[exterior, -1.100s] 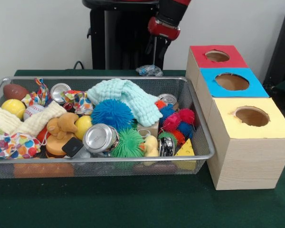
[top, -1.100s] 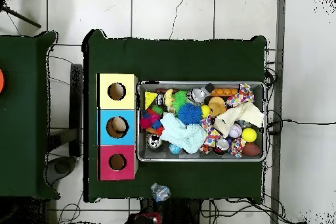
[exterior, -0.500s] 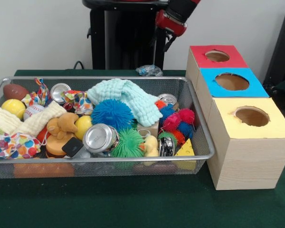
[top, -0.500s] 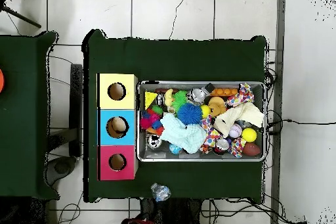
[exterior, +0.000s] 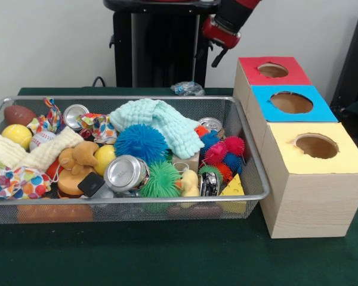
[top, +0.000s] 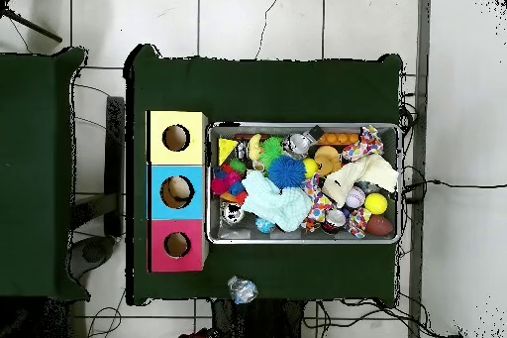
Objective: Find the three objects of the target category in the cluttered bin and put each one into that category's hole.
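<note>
1. In the front view, the gripper (exterior: pixel 216 53) is low down, behind the far edge of the wire bin (exterior: pixel 250 161). It is near the red box (exterior: pixel 269 71). It is open.
2. The bin sits on the green table (exterior: pixel 167 256) and is full of toys. A light green cloth (exterior: pixel 161 122) lies in the middle, toward the far side.
3. A blue spiky ball (exterior: pixel 141 143) is just in front of the cloth. A green spiky ball (exterior: pixel 161 180) is nearer still.
4. A shiny can (exterior: pixel 125 173) lies on its side, just left of the green spiky ball.
5. Three boxes stand in a row right of the bin. The red one is far, the blue box (exterior: pixel 292 102) is in the middle, and the yellow box (exterior: pixel 316 149) is near. Each has a round hole on top.
6. In the overhead view, the bin (top: pixel 398 185) is right of the three boxes. The yellow box (top: pixel 176 138) is at the top and the red box (top: pixel 177 245) is at the bottom.
7. A crumpled clear wrapper (top: pixel 241 289) lies on the table below the bin.
</note>
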You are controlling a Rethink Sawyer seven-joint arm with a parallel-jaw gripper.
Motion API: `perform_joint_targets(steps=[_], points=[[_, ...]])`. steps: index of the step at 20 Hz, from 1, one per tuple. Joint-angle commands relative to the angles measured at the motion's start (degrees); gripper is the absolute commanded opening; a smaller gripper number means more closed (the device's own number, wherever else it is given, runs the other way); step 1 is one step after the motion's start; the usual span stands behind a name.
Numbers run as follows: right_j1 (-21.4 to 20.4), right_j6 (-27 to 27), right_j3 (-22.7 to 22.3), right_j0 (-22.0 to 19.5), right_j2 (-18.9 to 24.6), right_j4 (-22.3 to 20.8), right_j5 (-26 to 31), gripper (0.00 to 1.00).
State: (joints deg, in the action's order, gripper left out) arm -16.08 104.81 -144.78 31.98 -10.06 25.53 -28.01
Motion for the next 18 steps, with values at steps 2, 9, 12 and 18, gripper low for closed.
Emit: perform_joint_targets(steps=[2, 9, 12, 18], points=[[7.0, 18.5, 7.4, -0.7, 8.0, 4.8, 3.2, 1.0], [8.9, 19.4, 9.2, 2.5, 6.1, 7.1, 2.9, 1.0], [8.9, 20.0, 9.2, 4.1, 5.7, 8.8, 3.2, 1.0], [9.2, 20.0, 9.3, 5.9, 5.1, 11.4, 3.3, 1.0]])
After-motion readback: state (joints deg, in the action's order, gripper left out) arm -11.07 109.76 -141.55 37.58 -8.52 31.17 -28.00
